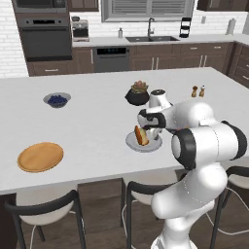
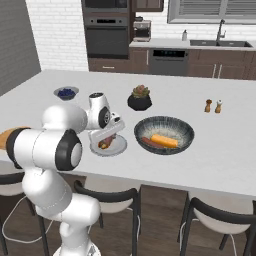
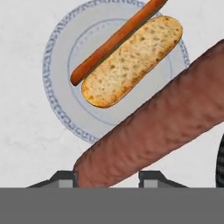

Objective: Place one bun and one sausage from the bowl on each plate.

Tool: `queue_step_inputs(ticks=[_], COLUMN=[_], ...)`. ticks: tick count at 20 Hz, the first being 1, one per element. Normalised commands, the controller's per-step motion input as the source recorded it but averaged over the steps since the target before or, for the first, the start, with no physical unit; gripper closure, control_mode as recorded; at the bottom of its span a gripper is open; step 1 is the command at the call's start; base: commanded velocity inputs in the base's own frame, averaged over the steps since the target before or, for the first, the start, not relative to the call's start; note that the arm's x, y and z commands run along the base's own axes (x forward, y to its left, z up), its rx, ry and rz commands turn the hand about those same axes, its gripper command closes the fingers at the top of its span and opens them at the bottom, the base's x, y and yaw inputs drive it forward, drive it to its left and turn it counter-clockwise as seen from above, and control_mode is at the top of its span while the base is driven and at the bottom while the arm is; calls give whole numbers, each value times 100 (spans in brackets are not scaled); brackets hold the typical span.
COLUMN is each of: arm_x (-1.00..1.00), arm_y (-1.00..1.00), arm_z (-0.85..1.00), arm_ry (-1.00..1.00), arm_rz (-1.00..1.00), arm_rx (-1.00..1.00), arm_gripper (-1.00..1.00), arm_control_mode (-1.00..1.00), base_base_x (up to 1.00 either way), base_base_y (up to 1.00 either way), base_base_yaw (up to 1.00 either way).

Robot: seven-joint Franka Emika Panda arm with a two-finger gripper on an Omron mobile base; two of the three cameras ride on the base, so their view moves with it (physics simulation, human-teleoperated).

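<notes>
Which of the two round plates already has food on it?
The light grey plate under the jaws holds a golden-tan bun. The orange-tan wooden plate, far to its left, is bare.

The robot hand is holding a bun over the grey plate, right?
Not quite. The gripper is holding a sausage, not a bun, over the grey plate. The hand view shows it clamped between the fingertips, while a bun already lies on that plate.
</notes>
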Motion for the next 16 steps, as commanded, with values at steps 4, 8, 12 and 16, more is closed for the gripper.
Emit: queue_step_inputs(ticks=[4, 8, 12, 16], arm_x=[26, 13, 0, -12], arm_y=[-7, -1, 6, 26], arm_z=[-37, -25, -5, 16], arm_ry=[0, 0, -1, -1], arm_rz=[8, 5, 2, 0], arm_rx=[-2, 0, 0, -6], arm_gripper=[100, 100, 100, -100], arm_control_mode=[-100, -100, -100, -100], base_base_x=[0, 0, 0, 0], base_base_y=[0, 0, 0, 0], base_base_yaw=[0, 0, 0, 0])
